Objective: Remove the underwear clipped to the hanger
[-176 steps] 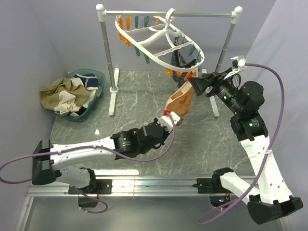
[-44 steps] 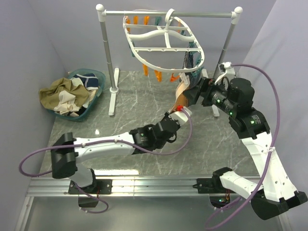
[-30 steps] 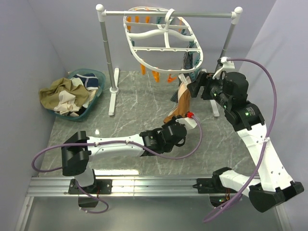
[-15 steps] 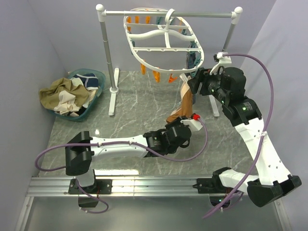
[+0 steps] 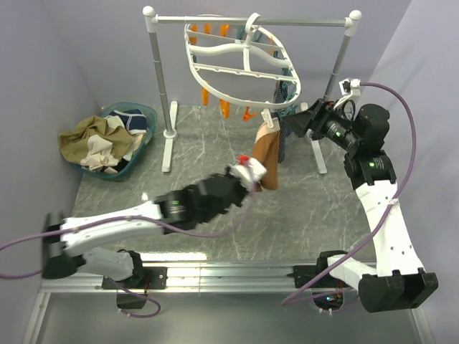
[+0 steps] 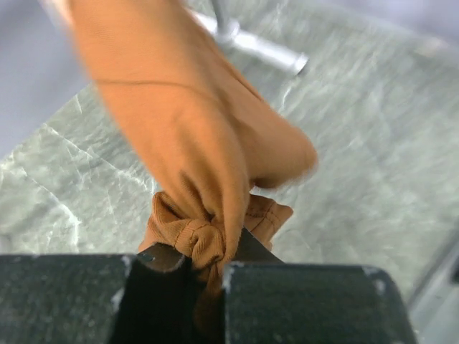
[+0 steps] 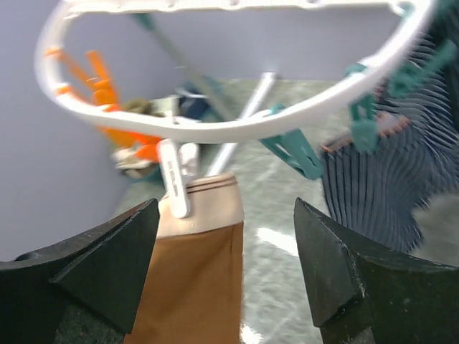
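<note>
Left hand was clamped shut on the bunched bottom hem of the tan-brown cloth briefs, well above the grey marble counter. The briefs hung with long axis vertical, top edge pinched by a white plastic clip under the rim of the large white plastic oval hanger. Right hand was open, jaws wide, level with that clip, which lay ahead and left of centre, not touched. The right hand was nearer the clip, so the release probably fell to it. Room was tight on its right: a teal clothespin and dark striped briefs hung close by.
</note>
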`<act>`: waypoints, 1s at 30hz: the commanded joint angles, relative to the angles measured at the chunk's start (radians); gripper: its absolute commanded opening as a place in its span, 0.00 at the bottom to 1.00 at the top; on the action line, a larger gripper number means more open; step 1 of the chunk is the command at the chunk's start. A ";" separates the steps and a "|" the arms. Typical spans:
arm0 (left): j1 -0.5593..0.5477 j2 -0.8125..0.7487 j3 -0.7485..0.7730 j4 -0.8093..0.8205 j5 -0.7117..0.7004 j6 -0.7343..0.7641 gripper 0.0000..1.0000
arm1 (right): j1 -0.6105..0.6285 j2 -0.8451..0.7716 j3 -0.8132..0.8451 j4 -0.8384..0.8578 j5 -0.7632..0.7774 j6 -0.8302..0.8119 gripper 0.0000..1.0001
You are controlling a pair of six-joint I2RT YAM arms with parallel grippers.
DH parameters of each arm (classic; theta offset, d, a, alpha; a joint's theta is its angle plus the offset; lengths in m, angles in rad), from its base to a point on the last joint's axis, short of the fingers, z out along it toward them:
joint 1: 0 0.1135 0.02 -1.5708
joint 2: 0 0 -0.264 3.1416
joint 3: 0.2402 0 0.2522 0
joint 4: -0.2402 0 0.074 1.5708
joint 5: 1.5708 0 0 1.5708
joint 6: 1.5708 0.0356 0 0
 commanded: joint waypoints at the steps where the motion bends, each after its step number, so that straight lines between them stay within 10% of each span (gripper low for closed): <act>1: 0.081 -0.188 -0.065 -0.018 0.260 -0.167 0.01 | -0.030 0.001 -0.029 0.172 -0.309 0.107 0.83; 12: 0.257 -0.346 -0.101 -0.135 0.540 -0.245 0.00 | -0.027 0.095 -0.221 0.728 -0.563 0.541 0.84; 30: 0.260 -0.343 -0.032 -0.192 0.613 -0.253 0.00 | 0.185 0.087 -0.403 0.965 -0.140 0.676 0.96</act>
